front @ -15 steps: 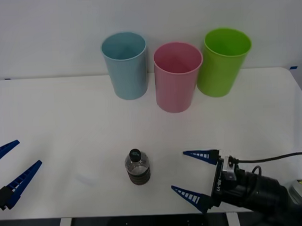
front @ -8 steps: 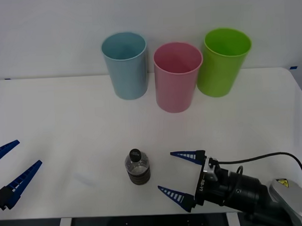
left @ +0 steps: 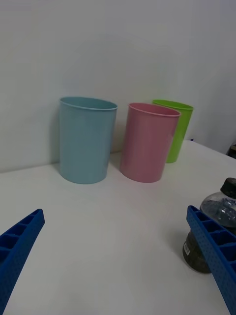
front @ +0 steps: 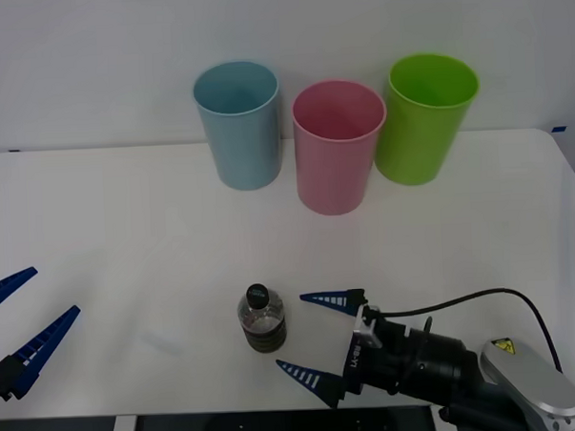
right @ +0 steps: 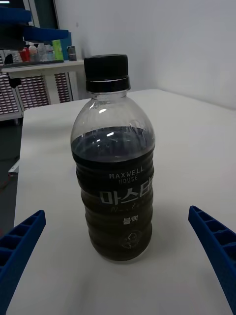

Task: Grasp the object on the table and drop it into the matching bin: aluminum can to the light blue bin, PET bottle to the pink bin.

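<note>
The bench (front: 97, 214) is a wide white top with rounded corners, set against a plain pale wall. Along its far edge stand three tall bins in a row: the light blue bin (front: 238, 125), the pink bin (front: 339, 145) in the middle and a lime green bin (front: 424, 117). In the right wrist view, shelving with small drawers and bottles stands in the room beyond the bench.

The PET bottle (front: 261, 319) stands upright near the near edge of the bench, black cap on, dark liquid and dark label below. The right gripper (front: 318, 338) lies low just beside it, fingers spread wide and holding nothing; the bottle sits just ahead of the fingertips, not between them. The left gripper (front: 25, 327) rests at the bench's near left corner, fingers also wide apart and empty.
</note>
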`<state>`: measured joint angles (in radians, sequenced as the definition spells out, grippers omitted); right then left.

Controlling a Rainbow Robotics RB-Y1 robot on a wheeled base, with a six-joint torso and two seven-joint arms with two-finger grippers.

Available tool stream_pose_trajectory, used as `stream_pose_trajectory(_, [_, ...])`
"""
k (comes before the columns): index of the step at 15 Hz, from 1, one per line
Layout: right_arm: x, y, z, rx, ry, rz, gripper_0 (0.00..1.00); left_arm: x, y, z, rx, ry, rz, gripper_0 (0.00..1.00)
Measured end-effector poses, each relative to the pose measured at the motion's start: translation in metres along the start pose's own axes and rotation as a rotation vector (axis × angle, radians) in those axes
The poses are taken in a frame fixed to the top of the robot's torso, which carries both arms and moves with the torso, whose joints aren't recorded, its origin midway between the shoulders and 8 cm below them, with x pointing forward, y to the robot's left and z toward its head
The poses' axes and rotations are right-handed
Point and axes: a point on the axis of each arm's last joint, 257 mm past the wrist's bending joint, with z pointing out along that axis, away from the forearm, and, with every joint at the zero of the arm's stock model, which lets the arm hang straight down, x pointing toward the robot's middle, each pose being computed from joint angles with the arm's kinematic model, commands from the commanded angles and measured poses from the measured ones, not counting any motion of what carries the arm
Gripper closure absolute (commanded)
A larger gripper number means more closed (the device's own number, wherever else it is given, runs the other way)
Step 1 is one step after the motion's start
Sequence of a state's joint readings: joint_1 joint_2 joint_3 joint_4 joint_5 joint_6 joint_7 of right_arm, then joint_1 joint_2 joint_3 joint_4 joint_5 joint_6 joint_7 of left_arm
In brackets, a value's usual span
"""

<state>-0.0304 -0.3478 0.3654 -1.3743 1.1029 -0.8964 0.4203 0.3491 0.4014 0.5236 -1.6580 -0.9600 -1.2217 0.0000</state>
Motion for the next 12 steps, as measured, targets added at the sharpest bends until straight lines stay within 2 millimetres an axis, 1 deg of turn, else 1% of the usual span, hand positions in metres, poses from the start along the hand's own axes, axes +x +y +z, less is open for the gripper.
stream_pose_trajectory(9, [-0.001,0.003,0.044,0.031,0.034,-0.024,0.0,0.0,0.0,0.0,0.0,0.0,0.0,0.0])
stream_pose_trajectory(12, [-0.004,0.005,0.055,0.041,0.031,-0.027,0.0,0.0,0.0,0.0,0.0,0.0,0.0,0.0])
